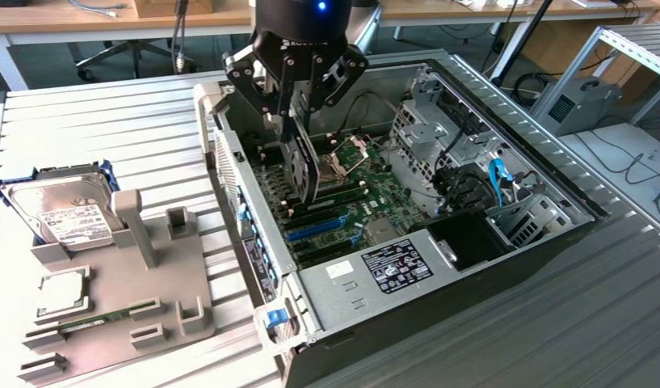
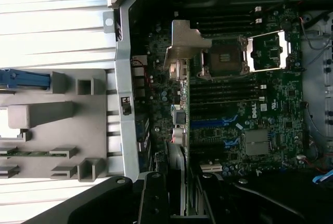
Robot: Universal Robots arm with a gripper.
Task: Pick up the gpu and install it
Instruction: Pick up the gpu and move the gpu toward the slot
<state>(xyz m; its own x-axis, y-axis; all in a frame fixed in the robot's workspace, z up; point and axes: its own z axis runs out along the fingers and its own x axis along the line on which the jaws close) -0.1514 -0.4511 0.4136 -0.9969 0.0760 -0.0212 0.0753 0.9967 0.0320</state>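
Your gripper [image 1: 295, 111] is clamped on the gpu [image 1: 300, 170], holding it on edge inside the open computer case [image 1: 470, 315], just above the motherboard [image 1: 367, 190]. Pickup looks done. The card hangs near the blue slots [image 1: 313, 229] but, by my read, isn't seated yet, so the install is what's left.
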